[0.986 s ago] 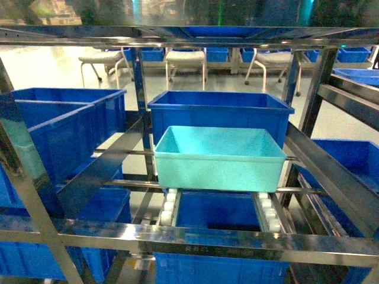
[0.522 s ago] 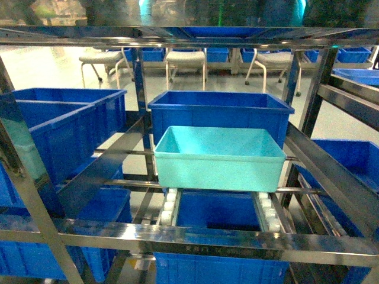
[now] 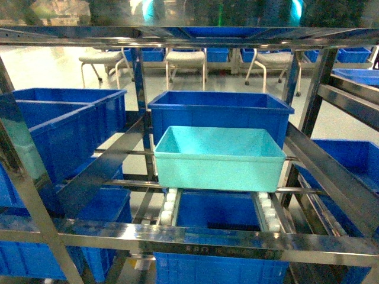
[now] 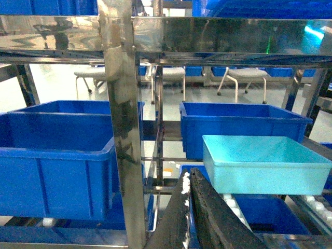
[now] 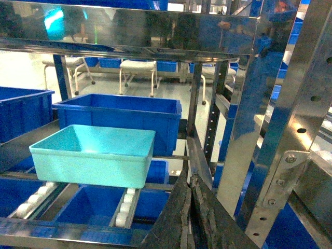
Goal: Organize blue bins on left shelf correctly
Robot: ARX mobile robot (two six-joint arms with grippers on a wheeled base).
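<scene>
A pale turquoise bin (image 3: pixel 218 157) sits on the white roller tracks (image 3: pixel 169 204) in the middle bay of the steel shelf (image 3: pixel 195 236), empty. Directly behind it stands a dark blue bin (image 3: pixel 220 109). More blue bins (image 3: pixel 62 127) fill the bay to the left, and another blue bin (image 3: pixel 222 213) lies on the tier below. In the left wrist view my left gripper (image 4: pixel 188 176) is shut with nothing in it, in front of the shelf, short of the turquoise bin (image 4: pixel 264 163). My right gripper (image 5: pixel 189 179) is also shut and empty, to the right of the turquoise bin (image 5: pixel 96 153). Neither gripper shows in the head view.
A vertical steel post (image 4: pixel 124 129) stands just left of my left gripper. Steel uprights (image 5: pixel 290 119) rise close on the right of my right gripper. A front cross beam (image 3: pixel 237 239) runs below the bay. White chairs (image 3: pixel 185 62) stand on the floor behind the shelf.
</scene>
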